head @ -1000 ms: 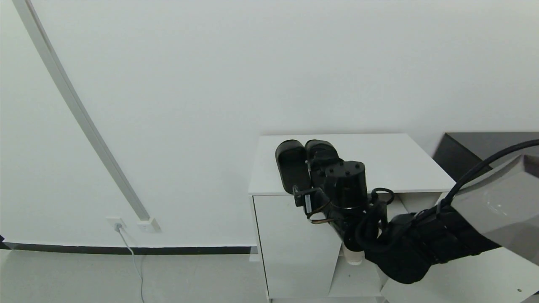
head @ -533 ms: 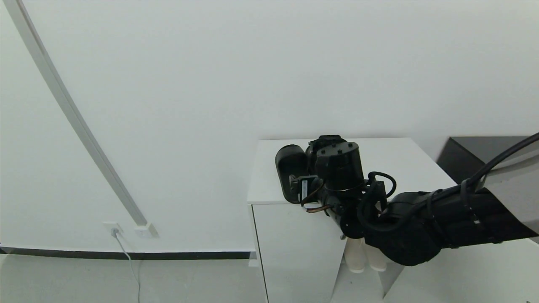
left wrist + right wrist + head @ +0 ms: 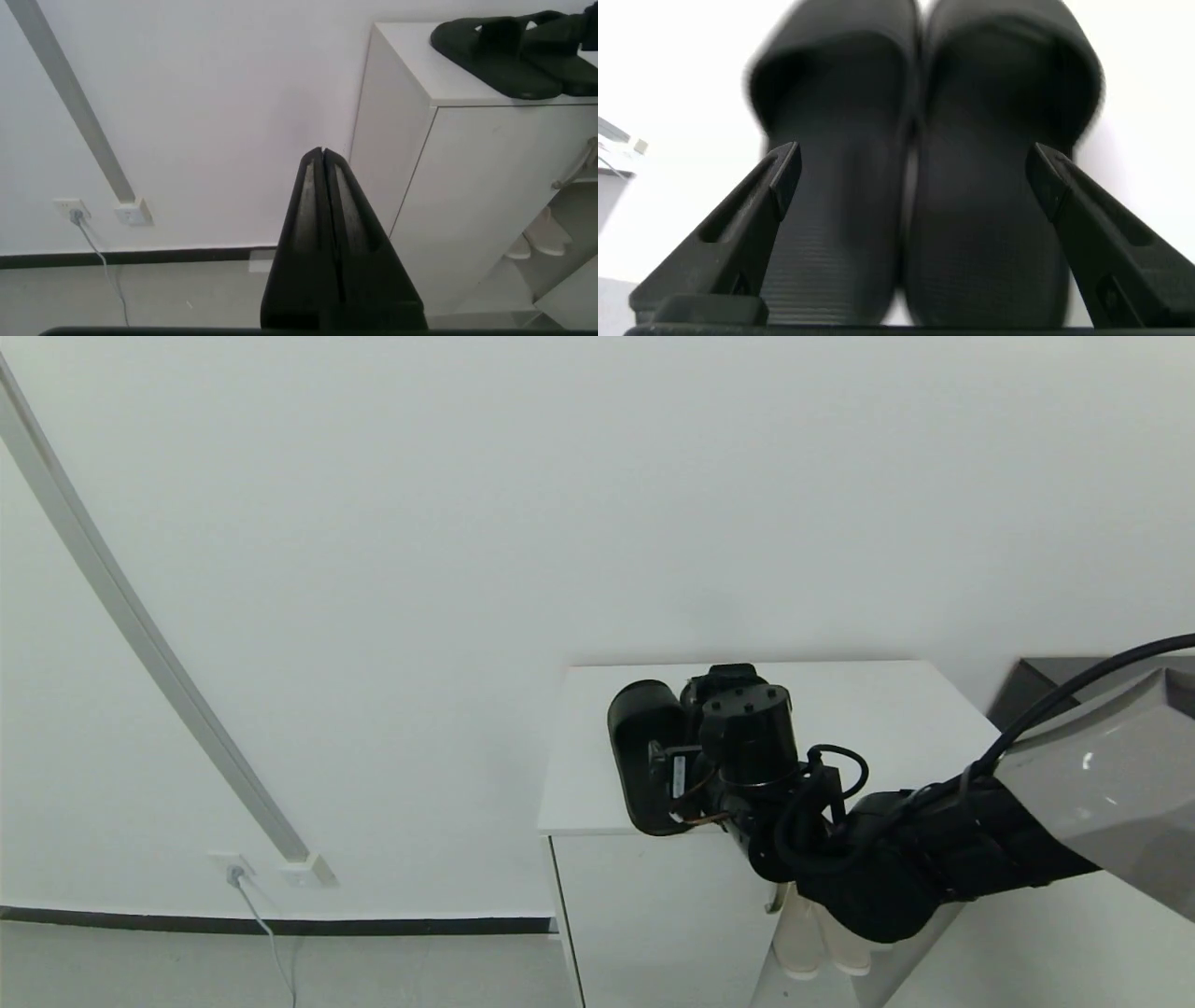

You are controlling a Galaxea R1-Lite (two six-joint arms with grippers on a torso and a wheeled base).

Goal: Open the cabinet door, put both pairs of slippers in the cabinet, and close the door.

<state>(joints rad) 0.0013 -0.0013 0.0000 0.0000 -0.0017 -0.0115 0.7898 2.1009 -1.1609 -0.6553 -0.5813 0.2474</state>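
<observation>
- The black slippers [image 3: 642,761] lie side by side on top of the cabinet [image 3: 616,915], near its front edge, soles down and touching along their inner sides.
- The right pincer [image 3: 912,157] is over this pair and spread wide, one finger [image 3: 757,224] over the outer part of each slipper. Whether the fingers touch the slippers I cannot tell.
- The right arm [image 3: 896,877] comes in across the cabinet's front, its wrist above the top.
- The pale slippers [image 3: 822,943] stand inside the cabinet, in the right part, which is open. They stand close together.
- A handle [image 3: 584,159] shows at the edge of the white front panel [image 3: 486,187].
- The left pincer [image 3: 322,163] is pressed together with nothing between its fingers. It is well apart from the cabinet, off to its left side and higher than the top.
- Behind is a white wall [image 3: 467,523], with a socket [image 3: 229,870] low down, a cable [image 3: 271,943] hanging from it and a slanted grey strip [image 3: 140,635] above.
</observation>
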